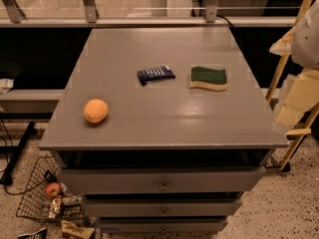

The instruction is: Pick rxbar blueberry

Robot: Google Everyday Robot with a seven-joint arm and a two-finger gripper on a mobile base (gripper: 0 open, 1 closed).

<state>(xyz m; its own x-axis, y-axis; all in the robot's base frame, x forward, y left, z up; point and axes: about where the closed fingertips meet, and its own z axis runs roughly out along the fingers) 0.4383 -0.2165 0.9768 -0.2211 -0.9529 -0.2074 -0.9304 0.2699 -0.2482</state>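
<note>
The rxbar blueberry is a flat dark navy bar with white lettering. It lies flat on the grey table top, near the middle, slightly toward the back. My gripper hangs at the right edge of the view, pale and close to the camera, beside the table's right side. It is well to the right of the bar and holds nothing that I can see.
A green-and-yellow sponge lies just right of the bar. A round orange fruit sits at the front left. The table has drawers below. A wire basket with an apple and packets stands on the floor at the lower left.
</note>
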